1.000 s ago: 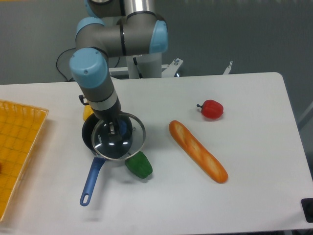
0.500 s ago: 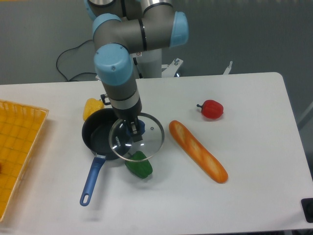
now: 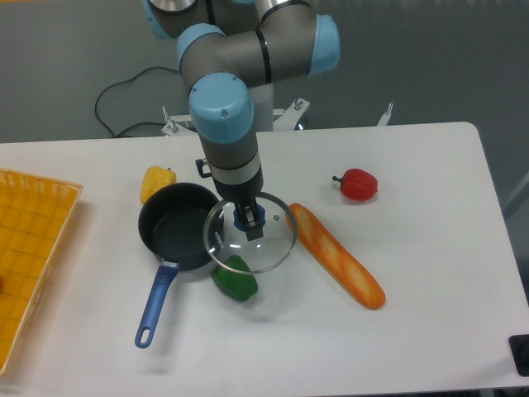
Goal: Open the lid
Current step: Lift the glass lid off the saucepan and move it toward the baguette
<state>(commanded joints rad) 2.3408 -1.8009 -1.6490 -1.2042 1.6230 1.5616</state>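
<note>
Since the frame half a second back, the arm has swung further right and taken the round clear glass lid with the thin metal rim and blue knob (image 3: 250,234) along with it, so the dark saucepan with the long blue handle (image 3: 175,237) is now mostly uncovered, only its right edge still under the glass.

So the step in hand looks like the carry-off: the lid is off the pan, held by the claw (image 3: 248,223), which is clamped on the blue knob, and it needs somewhere to go.

Nearest the camera there's a wide bare strip of white table (image 3: 430,331), which looks like the roomiest landing spot. Coming up from there, the green bell pepper (image 3: 235,279) sits right under the lid's front rim, so lowering straight down would probably land glass on pepper. The long baguette-style bread loaf (image 3: 335,255) lies just beside the lid's right rim, so that side is tight too. Left edge has the orange mesh tray (image 3: 33,248), well apart. Further back, the yellow pepper (image 3: 156,181) is behind the pan and the red pepper (image 3: 356,184) is off to the right.
</note>
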